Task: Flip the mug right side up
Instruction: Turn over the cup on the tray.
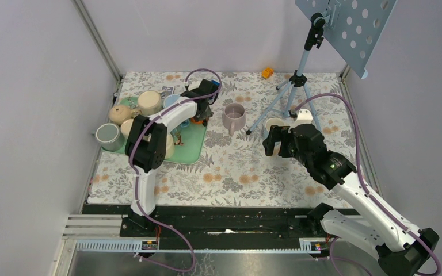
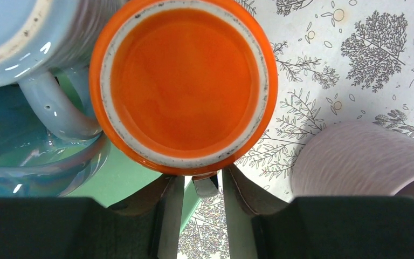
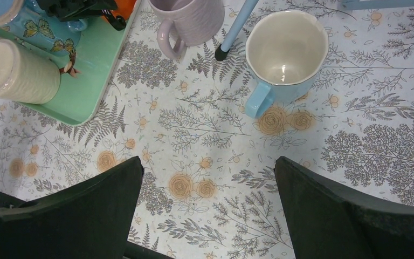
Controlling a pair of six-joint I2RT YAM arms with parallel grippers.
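Orange mug (image 2: 183, 86) sits upside down with its flat bottom facing up. It is at the edge of the green tray (image 2: 135, 186), next to the flowery table (image 2: 329, 70). A light blue mug (image 2: 27, 38) is just beside it on the tray, and a pink mug (image 2: 361, 156) stands near it on the table. The left gripper (image 2: 202, 178) has its 2 fingers close together, 1 on each side of the orange mug's handle. I cannot tell if they squeeze it. The right gripper (image 3: 207, 164) is wide open and holds nothing. It hangs over the table near a blue mug with a white inside (image 3: 285, 54) that stands the right way up.
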